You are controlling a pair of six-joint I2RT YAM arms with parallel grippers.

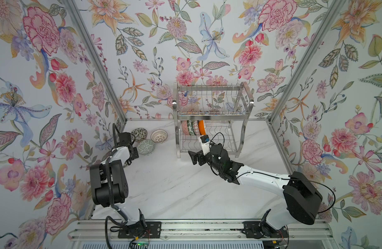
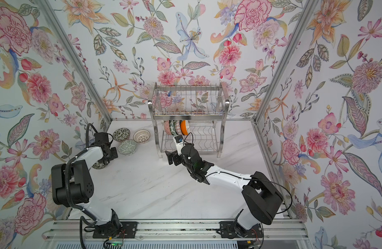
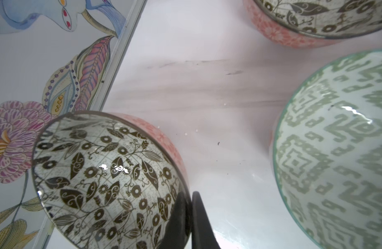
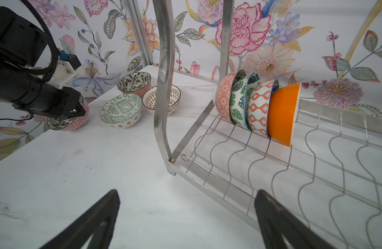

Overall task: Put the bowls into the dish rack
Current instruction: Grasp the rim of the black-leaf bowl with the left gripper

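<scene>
My left gripper (image 3: 190, 195) is shut on the rim of a black-and-white floral bowl (image 3: 103, 176) with a pink outside, one finger inside it and one outside. In the right wrist view this bowl (image 4: 65, 124) sits low at the table's left edge under the left gripper (image 4: 78, 108). It is mostly hidden by the arm in a top view (image 2: 98, 165). The dish rack (image 1: 211, 117) holds several bowls (image 1: 193, 127) on edge in its lower tier, an orange bowl (image 4: 282, 114) last. My right gripper (image 4: 185, 194) is open and empty by the rack's front left leg (image 1: 193, 158).
Three loose bowls stand on the marble table at the back left: a second black-floral bowl (image 1: 139, 134), a brown-lined bowl (image 1: 159, 136) and a pale green bowl (image 1: 145, 147). The green bowl (image 3: 336, 151) is close beside the held one. Patterned walls enclose three sides.
</scene>
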